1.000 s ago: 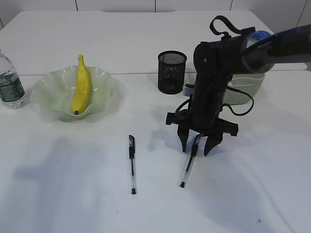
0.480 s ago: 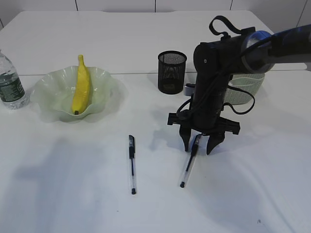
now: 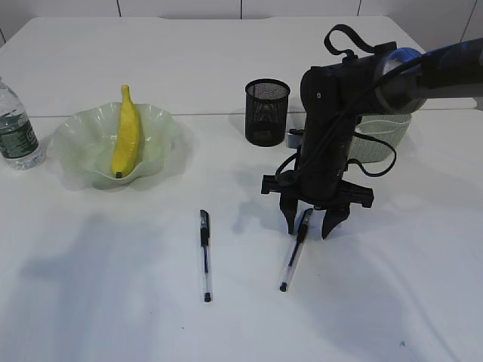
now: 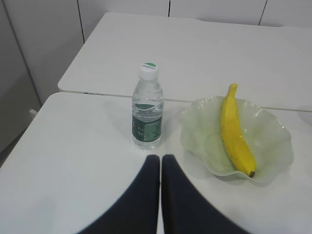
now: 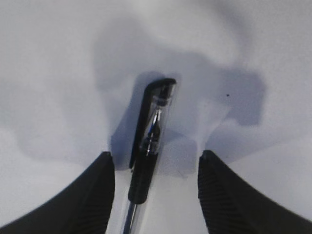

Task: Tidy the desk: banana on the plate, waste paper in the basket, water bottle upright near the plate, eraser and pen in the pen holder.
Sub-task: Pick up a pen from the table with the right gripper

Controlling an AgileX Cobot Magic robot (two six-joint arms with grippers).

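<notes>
Exterior view: the white desk [image 3: 90, 317] fills the frame. At upper left the banana [image 3: 126, 140] lies in the plate [image 3: 75, 143], the water bottle [image 3: 15, 132] upright at the left edge. The pen holder [image 3: 266, 111] stands top centre, the basket [image 3: 381, 139] right of it behind the arm. The right gripper [image 3: 311, 229] straddles one pen [image 3: 293, 257]; a second pen [image 3: 204, 254] lies left

Left wrist view: left gripper [image 4: 161, 165], bottom centre, fingers pressed together, empty

Right wrist view: fingers [image 5: 97, 195] apart either side of the pen, not touching it
</notes>
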